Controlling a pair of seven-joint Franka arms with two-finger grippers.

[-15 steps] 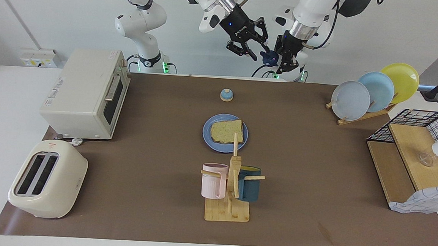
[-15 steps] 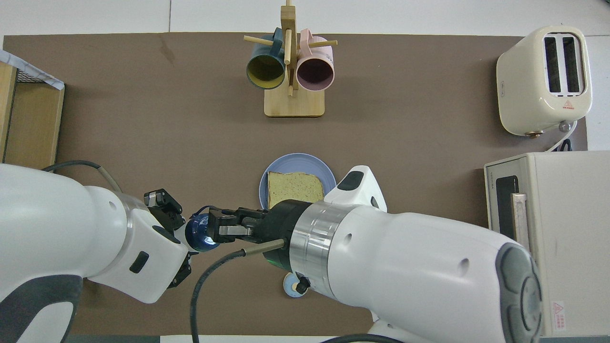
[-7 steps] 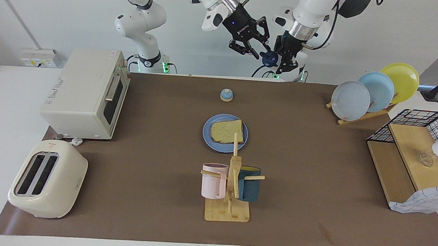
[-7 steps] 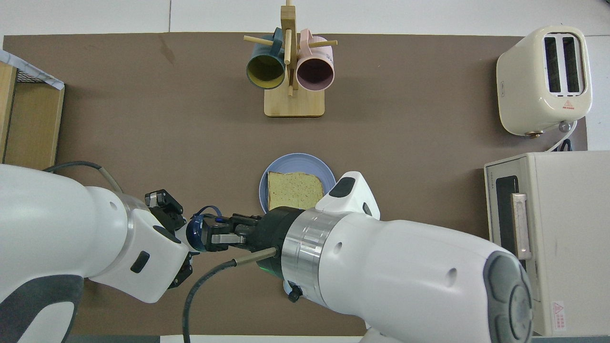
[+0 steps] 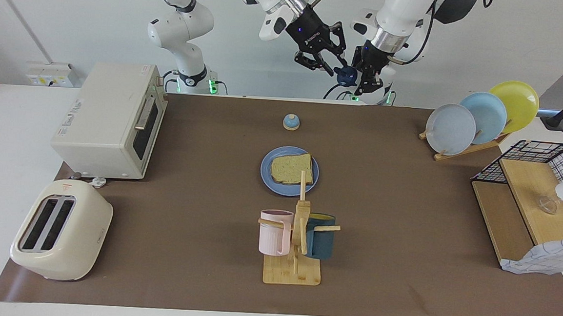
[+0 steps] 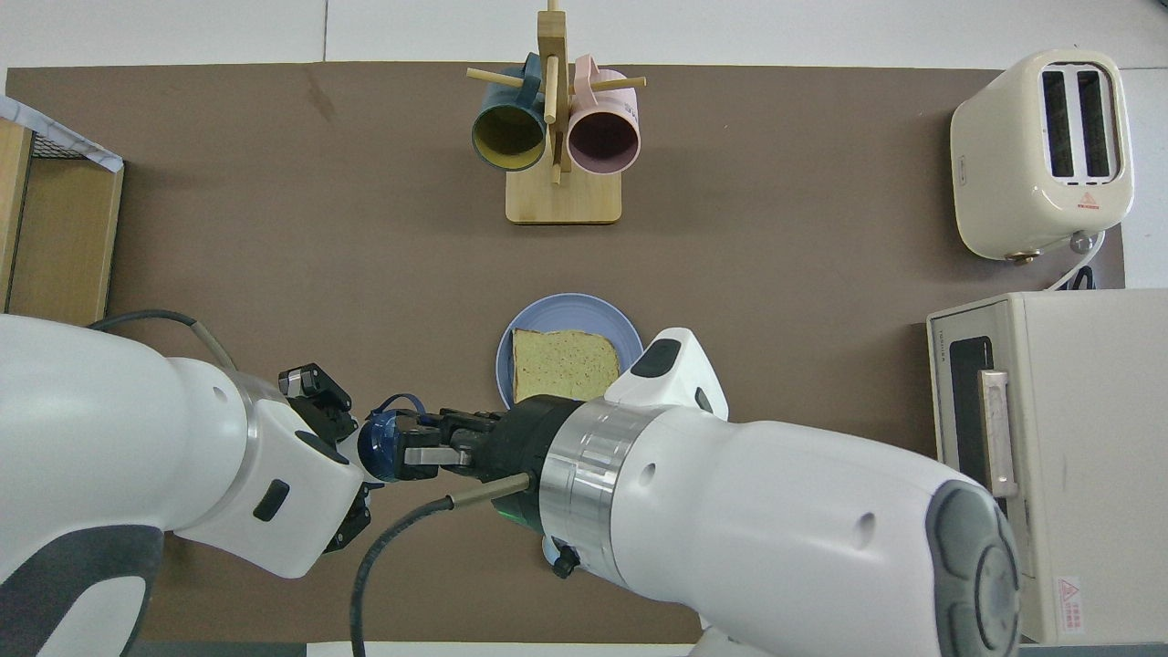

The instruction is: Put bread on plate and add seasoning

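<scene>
Up in the air at the robots' end of the bench [image 5: 396,194], the two arms have stayed close together and almost still over the last second, and the right tool [image 5: 327,68] has been narrowing on the dark navy cap of the seasoning bottle [image 5: 347,75], which the left tool [image 5: 364,82] holds clamped by its body. In the overhead view a thin blue flap stands out from the cap, as it did a moment ago, so I would say the right tool is working the spout open; its fingers sit narrow about the cap, though I cannot tell whether they actually grip it. The slice of toast [image 5: 291,168] lies flat on the medium-blue plate [image 5: 267,174] in the middle of the bench, untouched and just nearer the robots than the wooden mug rack [image 5: 294,256] with its pink and teal mugs. The small blue-topped bell [image 5: 291,122] sits on the bench between the plate and the robots, below the raised arms. To my eye the bread half is done, and what remains is to carry the opened bottle out over the toast and tip it; right now it hangs well short of the plate
</scene>
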